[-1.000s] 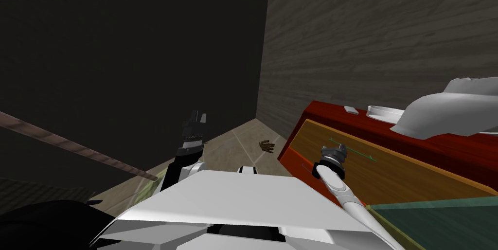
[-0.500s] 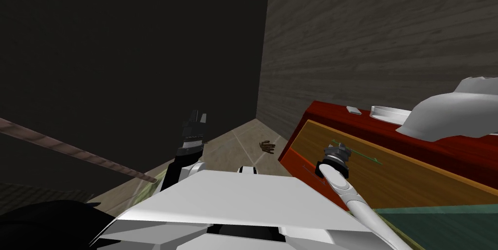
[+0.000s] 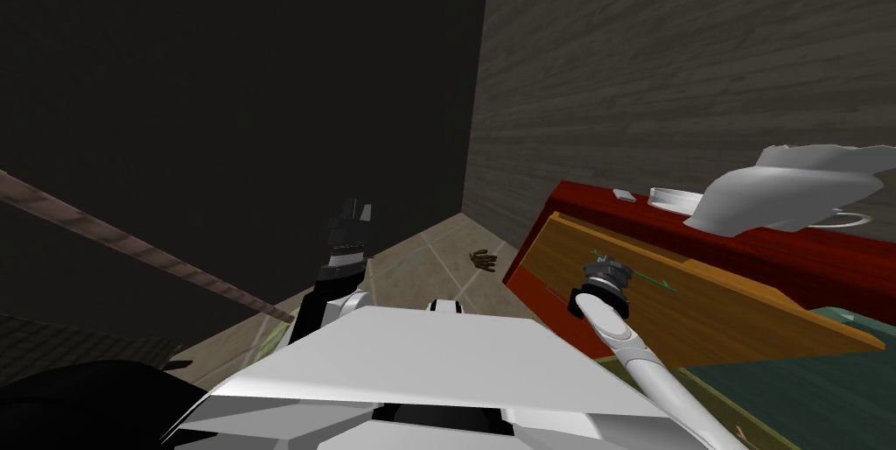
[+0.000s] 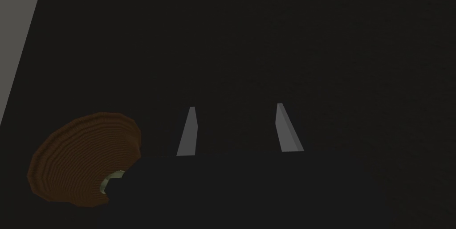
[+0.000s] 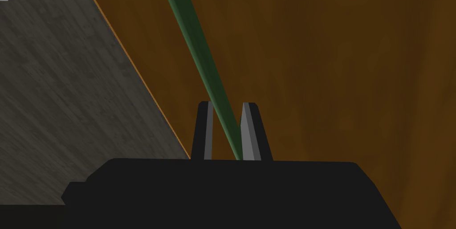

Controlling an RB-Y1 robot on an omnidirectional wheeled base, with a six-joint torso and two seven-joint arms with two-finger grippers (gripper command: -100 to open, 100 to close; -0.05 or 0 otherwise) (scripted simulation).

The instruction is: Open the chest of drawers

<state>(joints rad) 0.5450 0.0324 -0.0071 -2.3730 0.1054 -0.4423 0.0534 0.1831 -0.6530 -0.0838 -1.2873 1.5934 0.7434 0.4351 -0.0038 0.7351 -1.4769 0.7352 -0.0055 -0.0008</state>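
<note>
The right gripper [image 5: 227, 104] has its two fingers drawn close together on the green bar handle [image 5: 196, 48], which runs up between them at a slant. One finger [image 5: 249, 128] lies against the bar and the other sits just beside it. Behind the handle is the brown wood drawer front [image 5: 334, 61] with a thin orange edge, and past that edge is the grey wood-grained wall [image 5: 67, 106].

In the head view the right gripper [image 3: 610, 268] meets the handle [image 3: 647, 276] near the left end of the drawer front [image 3: 717, 309]. This front belongs to the dark red chest of drawers [image 3: 787, 252], which stands against the wall [image 3: 682, 59] to my right. The front's far end juts clear of the red body.

On the chest top lie a small white flat piece [image 3: 624, 195] and a white round dish [image 3: 669, 200]. A pale grey curved shape [image 3: 787, 186], which I cannot identify, overlaps the dish.

The left gripper [image 3: 354, 208] is raised over the beige tiled floor [image 3: 420, 270], well apart from the chest. Its fingers [image 4: 187, 130] stand wide apart and hold nothing. A brown ribbed, shell-like object [image 4: 80, 159] shows beside them, and a small brown thing [image 3: 481, 261] lies on the floor near the room corner.
</note>
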